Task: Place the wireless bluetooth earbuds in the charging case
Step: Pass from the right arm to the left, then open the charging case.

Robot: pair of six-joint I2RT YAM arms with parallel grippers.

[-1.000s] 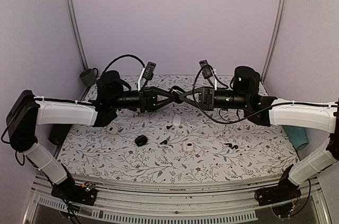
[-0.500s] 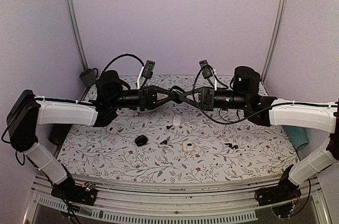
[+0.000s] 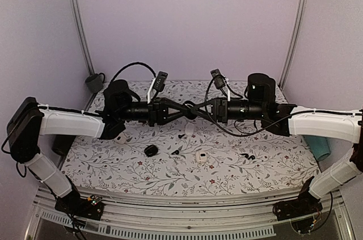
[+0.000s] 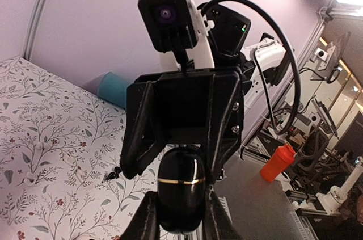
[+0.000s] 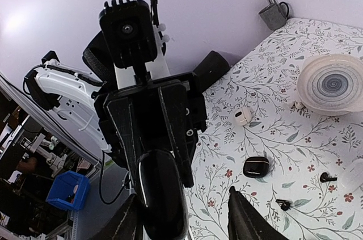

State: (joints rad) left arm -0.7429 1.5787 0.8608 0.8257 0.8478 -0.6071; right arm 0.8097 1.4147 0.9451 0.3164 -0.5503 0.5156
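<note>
Charging case tight in left pincer, beside spread right pincer; earbuds well below.

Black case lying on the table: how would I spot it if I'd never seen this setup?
Look at the flowered tablecloth from above. Just left of its middle lies the black case. It is the only dark rounded pebble lying on it; neighbours are white cases or far tinier black earbuds.

Four earbuds, two black cases (three white cases).
</note>
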